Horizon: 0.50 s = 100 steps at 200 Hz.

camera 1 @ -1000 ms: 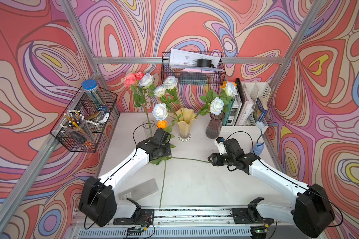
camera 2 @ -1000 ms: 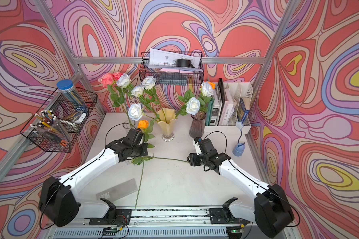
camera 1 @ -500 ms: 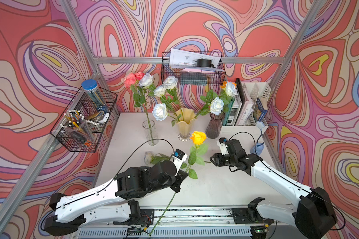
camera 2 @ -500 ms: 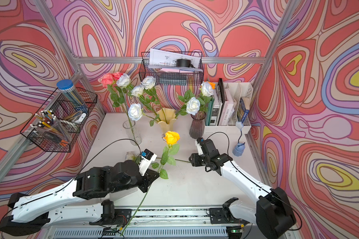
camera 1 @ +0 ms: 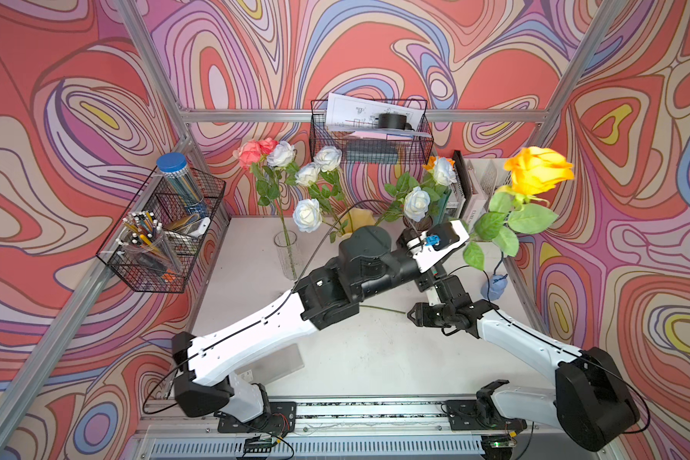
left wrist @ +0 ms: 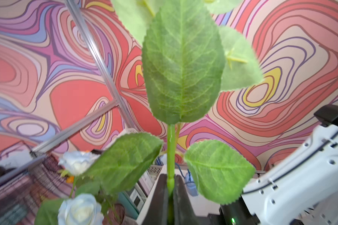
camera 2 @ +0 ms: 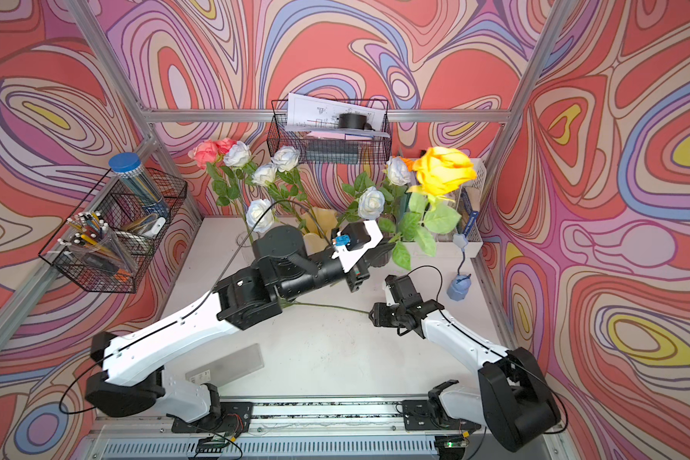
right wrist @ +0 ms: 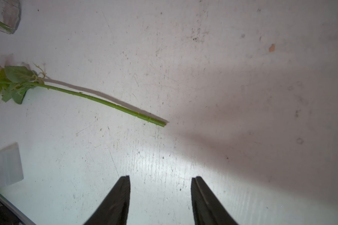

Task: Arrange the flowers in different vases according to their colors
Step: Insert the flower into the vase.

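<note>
White tabletop, scuffed and speckled with dark marks, with one small orange fleck. A single flower lies flat near the middle. Its bare green stem has the cut end pointing right and leaves at the other end. A clear glass vase and a creamy yellow vase stand near the back edge. A flat frosted plastic sheet lies near the front left. A small blue object with a thin cord sits by the right edge, near a white file rack.
</note>
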Tool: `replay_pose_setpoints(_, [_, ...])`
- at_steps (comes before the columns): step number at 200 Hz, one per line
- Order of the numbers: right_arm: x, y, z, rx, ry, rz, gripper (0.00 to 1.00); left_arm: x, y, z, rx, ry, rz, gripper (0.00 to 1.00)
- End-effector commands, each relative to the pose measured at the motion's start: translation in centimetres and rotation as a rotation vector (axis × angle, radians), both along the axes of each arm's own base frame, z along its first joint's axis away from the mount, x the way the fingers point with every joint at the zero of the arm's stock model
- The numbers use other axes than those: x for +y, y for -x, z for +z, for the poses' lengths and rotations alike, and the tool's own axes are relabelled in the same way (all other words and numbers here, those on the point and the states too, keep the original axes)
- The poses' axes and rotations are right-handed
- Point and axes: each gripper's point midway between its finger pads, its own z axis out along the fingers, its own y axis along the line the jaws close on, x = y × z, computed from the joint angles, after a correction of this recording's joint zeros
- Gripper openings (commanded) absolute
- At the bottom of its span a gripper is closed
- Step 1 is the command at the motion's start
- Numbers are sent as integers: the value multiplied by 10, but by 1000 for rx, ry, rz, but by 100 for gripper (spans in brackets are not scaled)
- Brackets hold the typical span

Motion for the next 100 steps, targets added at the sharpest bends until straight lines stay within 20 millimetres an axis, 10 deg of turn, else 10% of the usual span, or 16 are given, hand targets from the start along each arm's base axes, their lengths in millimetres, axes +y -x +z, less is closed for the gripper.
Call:
replay_pose_setpoints(1, [6, -7, -6, 0, -38, -5, 52, -19, -8, 47, -279, 102, -129, 0])
replay_pose_setpoints(43, [9, -15, -11, 15, -41, 1, 52, -55, -76, 27, -309, 116, -212, 0])
replay_pose_setpoints(100, [3, -18, -14, 31, -36, 4, 52, -55, -132, 12, -268, 191, -220, 0])
